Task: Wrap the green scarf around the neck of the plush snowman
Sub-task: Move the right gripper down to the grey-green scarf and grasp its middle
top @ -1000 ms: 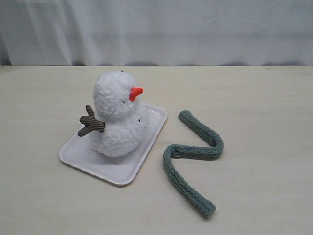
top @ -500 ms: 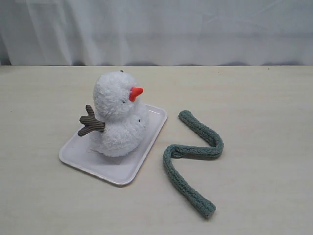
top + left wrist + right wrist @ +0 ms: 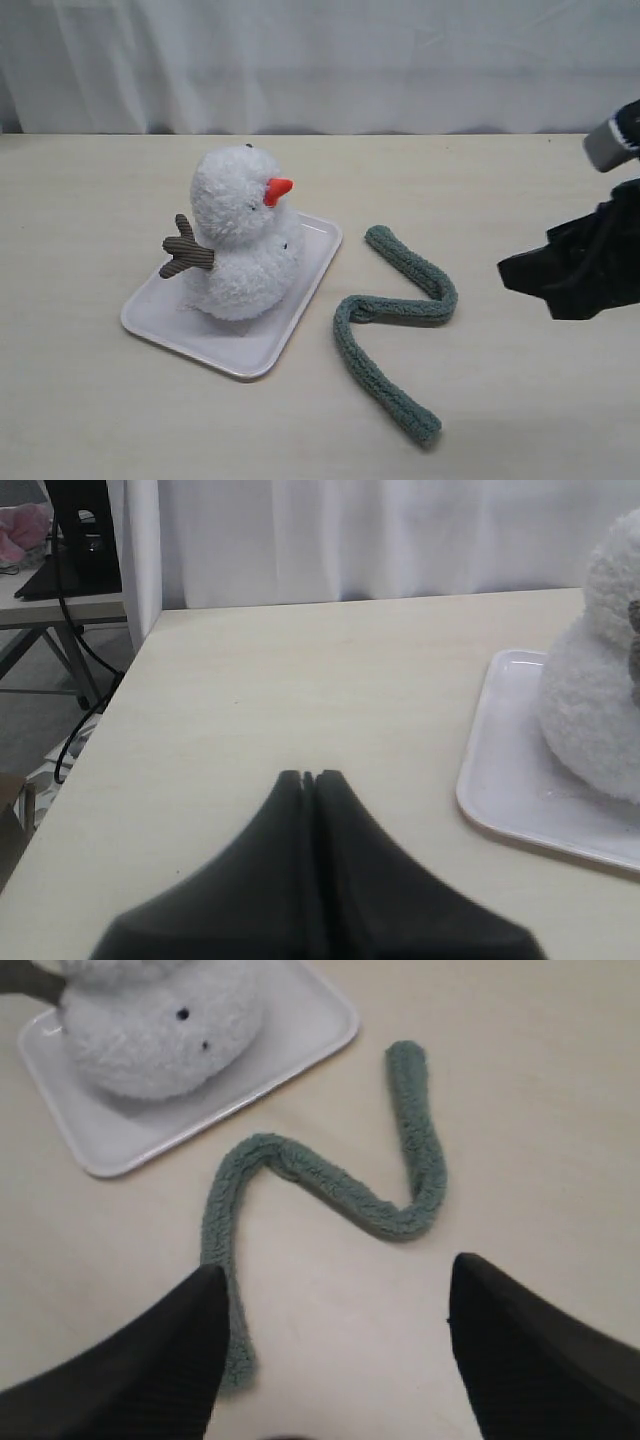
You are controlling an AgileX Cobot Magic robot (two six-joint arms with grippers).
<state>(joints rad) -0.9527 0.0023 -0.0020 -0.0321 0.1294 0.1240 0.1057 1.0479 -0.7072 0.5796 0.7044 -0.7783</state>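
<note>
The plush snowman (image 3: 240,235) sits upright on a white tray (image 3: 240,355), orange nose pointing right. The green scarf (image 3: 400,308) lies loose in a zigzag on the table right of the tray, touching neither snowman nor tray. My right gripper (image 3: 520,275) hovers just right of the scarf. In the right wrist view it (image 3: 335,1266) stands open over bare table, one finger beside an end stretch of the scarf (image 3: 330,1180); the snowman (image 3: 150,1030) is beyond. My left gripper (image 3: 310,776) is shut and empty, left of the snowman (image 3: 595,700) and tray (image 3: 500,780).
A white curtain (image 3: 320,60) hangs behind the table's far edge. In the left wrist view the table's left edge (image 3: 110,730) drops off toward a floor with cables and another bench.
My right arm has come into the exterior view from the right edge, toward the scarf. Snowman, tray and scarf have not moved.
</note>
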